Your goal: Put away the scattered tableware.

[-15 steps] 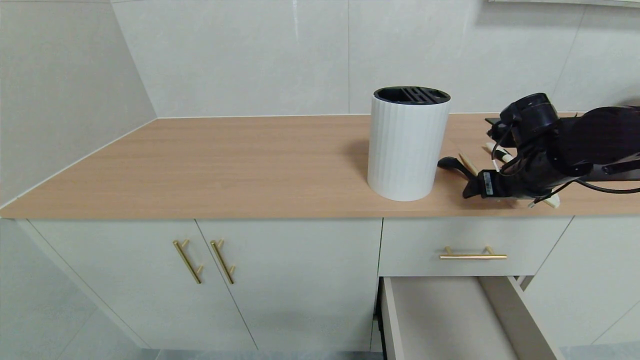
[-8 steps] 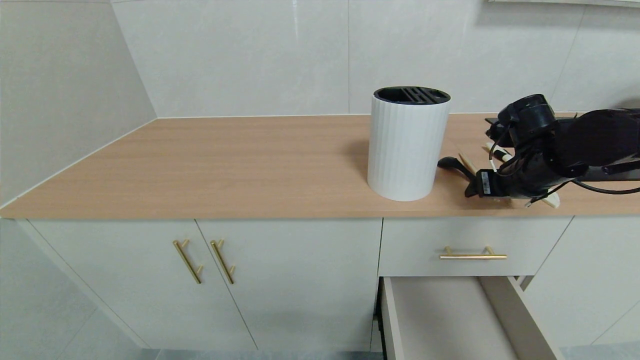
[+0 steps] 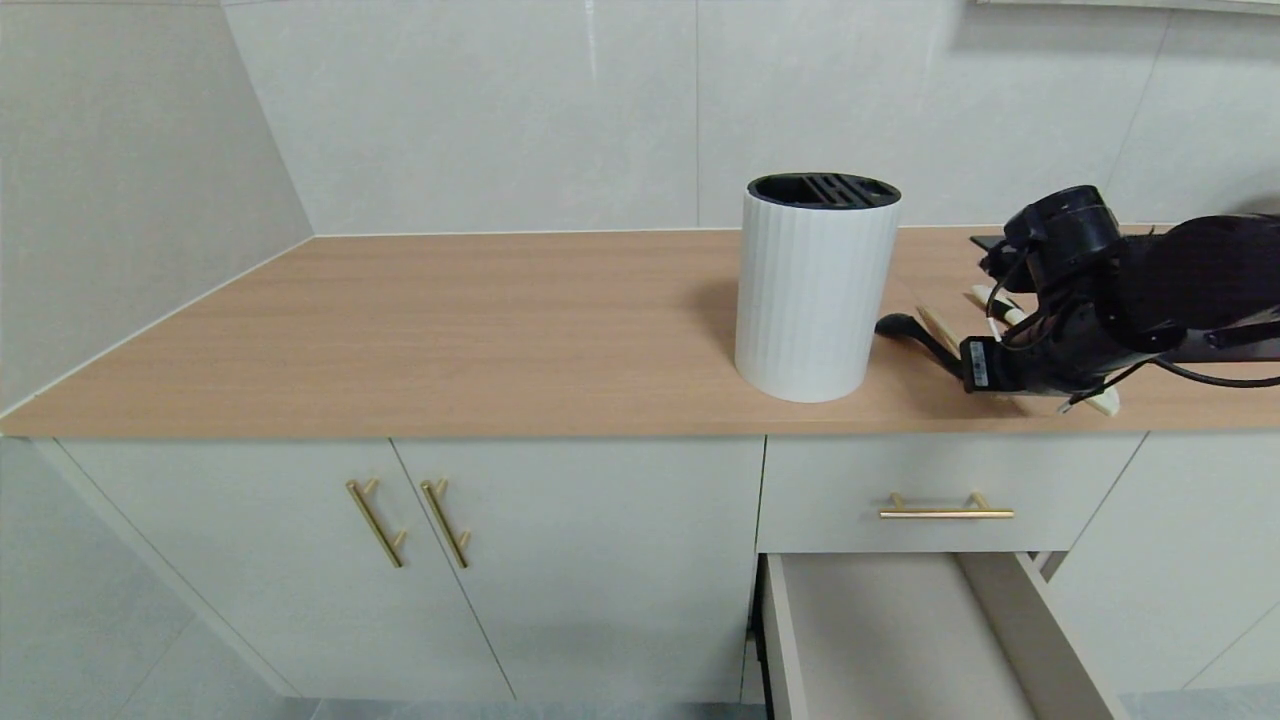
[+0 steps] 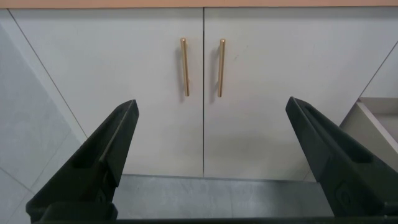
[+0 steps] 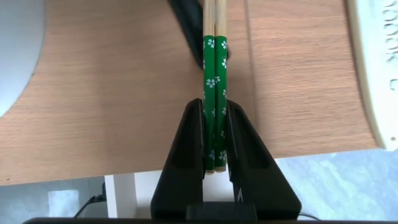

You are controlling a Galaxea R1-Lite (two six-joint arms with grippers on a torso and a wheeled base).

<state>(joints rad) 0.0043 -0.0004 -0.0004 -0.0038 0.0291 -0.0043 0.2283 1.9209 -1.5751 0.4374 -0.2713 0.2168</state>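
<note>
Gripping chopsticks [image 5: 215,56] at the counter [image 3: 500,320] edge.
Clamped tight in right gripper [image 5: 214,107], perhaps touching it; lift level, tips aligned.

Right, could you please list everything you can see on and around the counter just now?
Counter: one, light wood, above the cupboards.
Holder: one, white ribbed with a black slotted top, upright on the counter.
Chopsticks: one pair, green with white flowers and bare wood ends, right of the holder, held in the right jaws.
Black utensil: one, lying on the counter beside the holder; kind unclear.
Cream utensil: one, near the counter's front edge, partly hidden by the right arm.
Cupboard doors: two, off-white, gold handles, below the counter.
Upper drawer: one, off-white, shut.
Lower drawer: one, off-white, pulled open.
Left jaws: open, facing the cupboard doors.
Right jaws: shut on the chopsticks, low over the counter.
</note>
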